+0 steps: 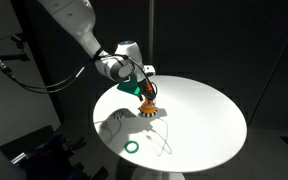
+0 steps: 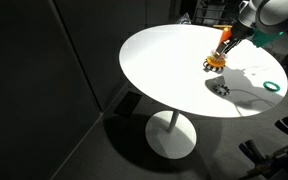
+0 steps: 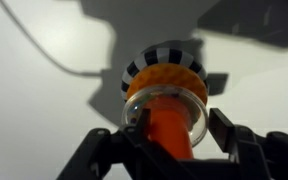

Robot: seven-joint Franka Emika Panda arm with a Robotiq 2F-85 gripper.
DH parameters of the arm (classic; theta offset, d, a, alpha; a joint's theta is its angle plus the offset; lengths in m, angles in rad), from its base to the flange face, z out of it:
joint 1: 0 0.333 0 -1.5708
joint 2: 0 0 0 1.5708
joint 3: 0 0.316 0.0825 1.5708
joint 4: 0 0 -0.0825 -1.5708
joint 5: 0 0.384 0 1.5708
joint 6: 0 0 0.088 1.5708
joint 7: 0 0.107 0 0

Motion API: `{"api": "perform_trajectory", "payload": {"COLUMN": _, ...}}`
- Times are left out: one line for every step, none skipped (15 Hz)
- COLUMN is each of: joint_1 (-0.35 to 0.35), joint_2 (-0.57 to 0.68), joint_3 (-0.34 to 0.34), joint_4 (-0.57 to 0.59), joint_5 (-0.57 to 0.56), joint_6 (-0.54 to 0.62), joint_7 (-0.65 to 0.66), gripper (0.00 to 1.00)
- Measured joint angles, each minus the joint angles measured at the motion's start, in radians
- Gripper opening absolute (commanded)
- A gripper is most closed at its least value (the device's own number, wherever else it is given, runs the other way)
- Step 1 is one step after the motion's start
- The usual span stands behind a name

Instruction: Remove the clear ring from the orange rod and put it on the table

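The orange rod (image 3: 170, 135) stands on its small round base (image 3: 164, 55) on the white table (image 1: 199, 125). The clear ring (image 3: 165, 98) sits round the rod, above the base, at the height of my fingertips. My gripper (image 3: 177, 127) comes down over the rod, with one finger inside the ring and the other outside it, closed in against its rim. In both exterior views the gripper (image 1: 144, 88) (image 2: 227, 40) is at the rod (image 1: 147, 101) (image 2: 220, 52). The ring can be made out there.
A solid green ring (image 1: 132, 147) (image 2: 272, 86) lies flat on the table near its edge. Dark shadows of the arm and a cable fall across the tabletop beside the rod. The surroundings are black curtain and floor.
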Motion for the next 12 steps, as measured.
{"api": "perform_trajectory", "payload": {"joint_1": 0.0, "joint_2": 0.0, "joint_3": 0.0, "joint_4": 0.0, "joint_5": 0.0, "joint_6": 0.0, "joint_7": 0.0, "gripper": 0.88}}
{"api": "perform_trajectory", "payload": {"joint_1": 0.0, "joint_2": 0.0, "joint_3": 0.0, "joint_4": 0.0, "joint_5": 0.0, "joint_6": 0.0, "joint_7": 0.0, "gripper": 0.94}}
{"api": "perform_trajectory", "payload": {"joint_1": 0.0, "joint_2": 0.0, "joint_3": -0.001, "joint_4": 0.0, "joint_5": 0.0, "joint_6": 0.0, "joint_7": 0.0, "gripper": 0.99}}
{"api": "perform_trajectory", "payload": {"joint_1": 0.0, "joint_2": 0.001, "joint_3": -0.001, "joint_4": 0.0, "joint_5": 0.0, "joint_6": 0.0, "joint_7": 0.0, "gripper": 1.0}}
{"api": "perform_trajectory", "payload": {"joint_1": 0.0, "joint_2": 0.001, "joint_3": -0.002, "joint_4": 0.0, "joint_5": 0.0, "joint_6": 0.0, "joint_7": 0.0, "gripper": 1.0}}
{"api": "perform_trajectory", "payload": {"joint_1": 0.001, "joint_2": 0.002, "joint_3": -0.006, "joint_4": -0.001, "joint_5": 0.0, "joint_6": 0.0, "joint_7": 0.0, "gripper": 1.0}}
{"api": "perform_trajectory", "payload": {"joint_1": 0.002, "joint_2": 0.003, "joint_3": -0.01, "joint_4": -0.001, "joint_5": 0.0, "joint_6": -0.001, "joint_7": 0.0, "gripper": 1.0}}
{"api": "perform_trajectory", "payload": {"joint_1": 0.005, "joint_2": 0.003, "joint_3": -0.016, "joint_4": -0.002, "joint_5": 0.0, "joint_6": -0.001, "joint_7": 0.0, "gripper": 1.0}}
{"api": "perform_trajectory", "payload": {"joint_1": 0.007, "joint_2": 0.003, "joint_3": -0.023, "joint_4": -0.002, "joint_5": 0.0, "joint_6": -0.001, "joint_7": 0.001, "gripper": 1.0}}
{"api": "perform_trajectory", "payload": {"joint_1": 0.009, "joint_2": 0.003, "joint_3": -0.03, "joint_4": -0.003, "joint_5": -0.001, "joint_6": -0.001, "joint_7": 0.001, "gripper": 1.0}}
{"api": "perform_trajectory", "payload": {"joint_1": 0.01, "joint_2": 0.003, "joint_3": -0.036, "joint_4": -0.003, "joint_5": -0.001, "joint_6": -0.001, "joint_7": 0.001, "gripper": 1.0}}
{"api": "perform_trajectory", "payload": {"joint_1": 0.011, "joint_2": 0.003, "joint_3": -0.041, "joint_4": -0.005, "joint_5": -0.001, "joint_6": -0.001, "joint_7": 0.001, "gripper": 1.0}}
